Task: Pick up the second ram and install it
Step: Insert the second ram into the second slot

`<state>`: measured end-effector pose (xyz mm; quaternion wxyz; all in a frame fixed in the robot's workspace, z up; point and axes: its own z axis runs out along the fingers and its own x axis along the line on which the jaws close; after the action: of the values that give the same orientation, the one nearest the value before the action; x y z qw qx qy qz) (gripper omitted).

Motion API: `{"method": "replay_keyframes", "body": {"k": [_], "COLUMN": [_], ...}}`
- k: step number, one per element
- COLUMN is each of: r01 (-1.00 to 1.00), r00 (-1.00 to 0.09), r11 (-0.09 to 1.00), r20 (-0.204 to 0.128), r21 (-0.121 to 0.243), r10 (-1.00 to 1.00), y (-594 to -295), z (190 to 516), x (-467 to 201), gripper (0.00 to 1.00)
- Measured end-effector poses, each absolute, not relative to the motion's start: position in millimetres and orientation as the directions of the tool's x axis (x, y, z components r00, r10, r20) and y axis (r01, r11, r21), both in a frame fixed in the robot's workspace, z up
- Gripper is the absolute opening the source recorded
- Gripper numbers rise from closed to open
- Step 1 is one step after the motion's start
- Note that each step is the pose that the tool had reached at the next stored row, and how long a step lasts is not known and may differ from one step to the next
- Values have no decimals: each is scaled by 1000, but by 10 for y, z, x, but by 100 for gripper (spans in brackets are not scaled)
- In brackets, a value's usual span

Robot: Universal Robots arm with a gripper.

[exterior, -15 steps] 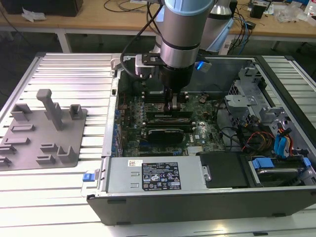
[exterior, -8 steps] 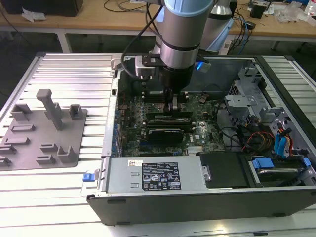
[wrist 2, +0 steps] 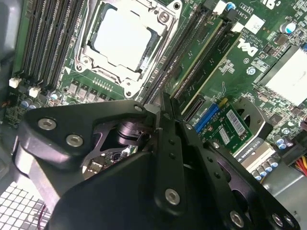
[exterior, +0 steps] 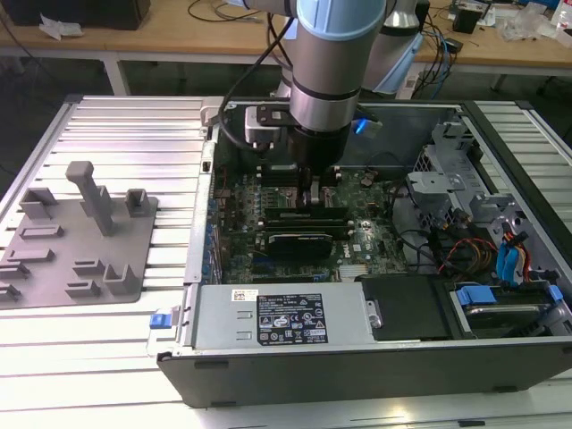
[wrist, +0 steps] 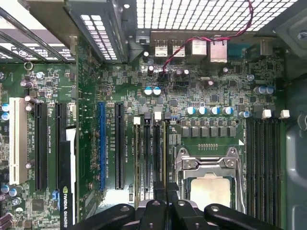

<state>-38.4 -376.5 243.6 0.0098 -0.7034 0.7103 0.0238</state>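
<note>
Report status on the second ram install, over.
Gripper shut, low over memory slots beside processor socket. Second ram: cannot tell if held between fingers. No obstruction seen at slots.

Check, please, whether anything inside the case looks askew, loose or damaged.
Nothing stands out. The gripper sits over the memory slots beside the processor socket, whose frame lies flat and closed; the motherboard shows no bent or broken parts.

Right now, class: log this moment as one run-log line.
arm: inside computer case | gripper: shut, low over memory slots beside processor socket | second ram: cannot tell whether held
</note>
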Motion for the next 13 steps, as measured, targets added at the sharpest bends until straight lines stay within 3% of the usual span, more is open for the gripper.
{"method": "replay_keyframes", "body": {"k": [13], "r01": [-1000], "r00": [-18], "r11": [17], "r20": [-47], "r21": [20], "r10": [-999], "y": [-3801], "z": [2398], "x": [-361], "gripper": [9]}}
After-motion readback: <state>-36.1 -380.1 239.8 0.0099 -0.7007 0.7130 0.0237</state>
